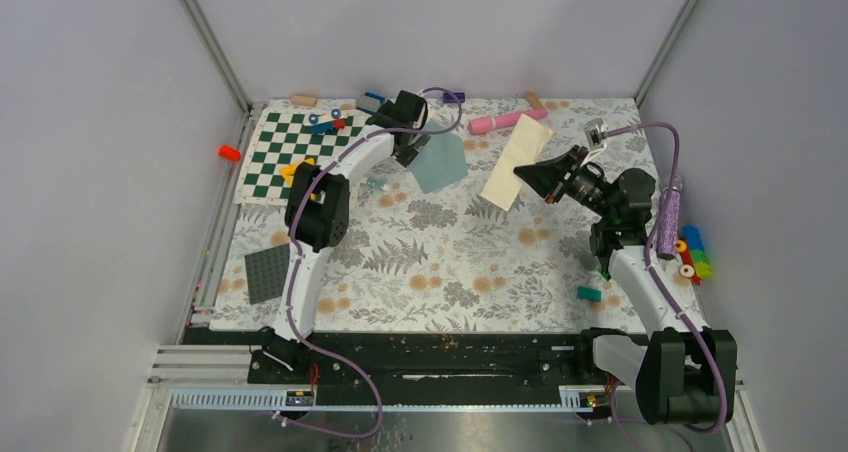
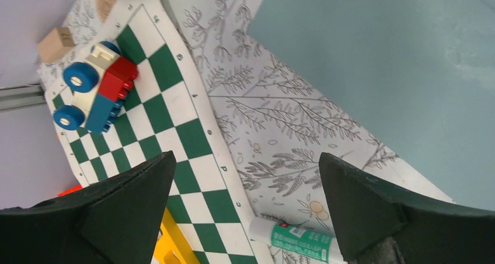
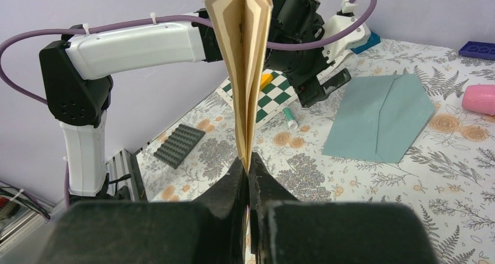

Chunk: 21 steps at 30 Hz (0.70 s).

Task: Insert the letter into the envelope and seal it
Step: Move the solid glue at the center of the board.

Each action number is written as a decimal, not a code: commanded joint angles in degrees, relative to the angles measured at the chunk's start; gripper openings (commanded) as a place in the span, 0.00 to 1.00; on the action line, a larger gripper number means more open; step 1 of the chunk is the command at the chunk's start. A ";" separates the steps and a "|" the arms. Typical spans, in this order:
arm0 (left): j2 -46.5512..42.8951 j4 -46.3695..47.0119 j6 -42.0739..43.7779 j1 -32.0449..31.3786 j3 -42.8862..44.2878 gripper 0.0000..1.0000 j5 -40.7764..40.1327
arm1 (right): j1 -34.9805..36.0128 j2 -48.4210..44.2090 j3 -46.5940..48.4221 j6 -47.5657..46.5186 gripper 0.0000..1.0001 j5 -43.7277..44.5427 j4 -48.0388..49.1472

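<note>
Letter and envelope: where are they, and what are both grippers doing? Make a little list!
letter: folded, held up off the table
envelope: flat on the table, flap open, not held
right gripper: shut on the letter
left gripper: open, empty, near the envelope
letter inside envelope: not yet
</note>
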 commanded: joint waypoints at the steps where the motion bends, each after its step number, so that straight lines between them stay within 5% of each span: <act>1: -2.44 -2.52 -1.63 -0.03 1.71 0.99 2.47 | -0.32 -0.14 1.57 0.87 0.00 -1.19 3.54; 21: -2.44 -3.62 -1.75 -0.47 1.63 0.99 3.24 | -1.91 -0.13 1.45 1.45 0.00 -1.36 3.98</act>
